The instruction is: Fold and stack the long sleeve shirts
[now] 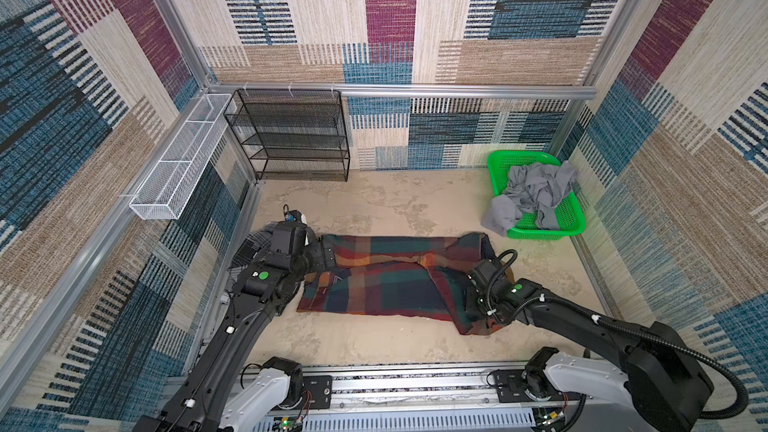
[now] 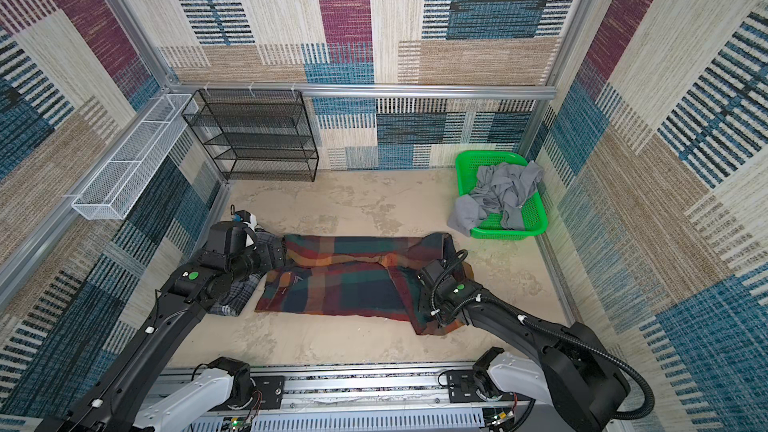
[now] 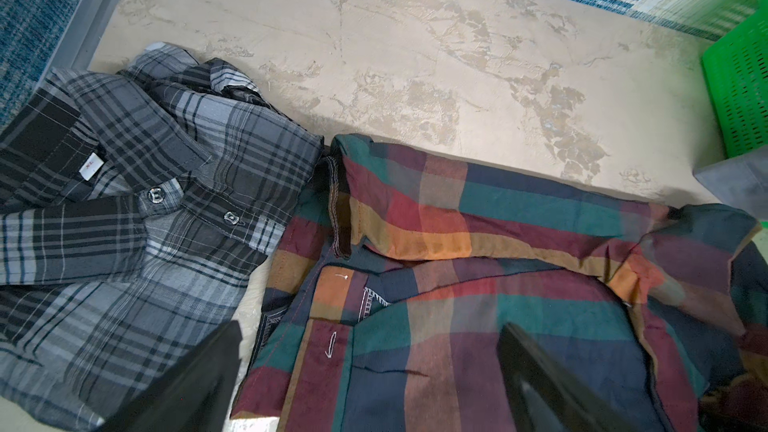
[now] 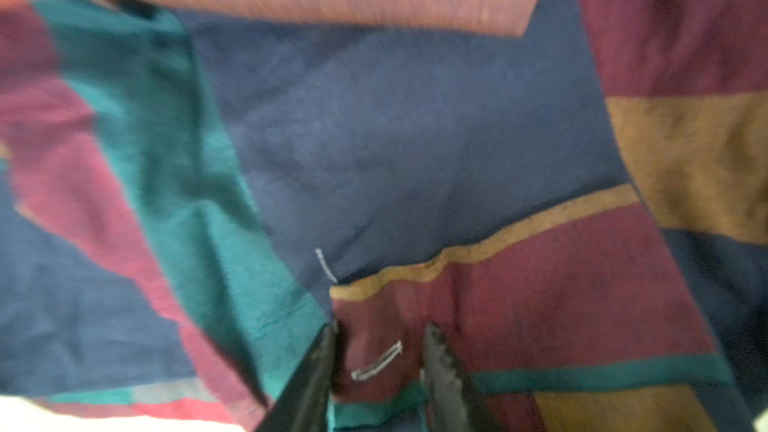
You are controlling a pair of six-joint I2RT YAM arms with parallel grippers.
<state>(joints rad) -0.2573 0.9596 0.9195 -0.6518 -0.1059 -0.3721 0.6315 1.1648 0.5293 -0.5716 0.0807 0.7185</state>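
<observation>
Two soft collared plaid shirts lie on the mottled beige tabletop point(image 1: 374, 209); the large one in navy, orange, red and green checks point(image 1: 386, 280) stretches across the middle, partly folded lengthwise with a rumpled flap at its right end; the smaller grey, black and white one point(image 3: 137, 218) sits bunched just beside it on the left, touching its edge, collar buttoned. The left gripper point(image 3: 370, 338) hangs over the collar end of the colourful shirt with its fingers spread wide and nothing between them. The right gripper point(image 4: 382, 330) is down on the rumpled right end, its jaws narrow on either side of a raised ridge of maroon cloth by a buttonhole; whether they truly pinch it, the blurred wrist view does not settle. Such cloth is probably light, limp and not slippery; it will likely sag and drag rather than hold a shape, so a fold needs both ends carried together. Hems, the placket and the collar look like the best holds, being doubled and stitched. A green plastic basket point(image 1: 496, 160) of grey garments point(image 1: 532, 193) stands at the far right.
</observation>
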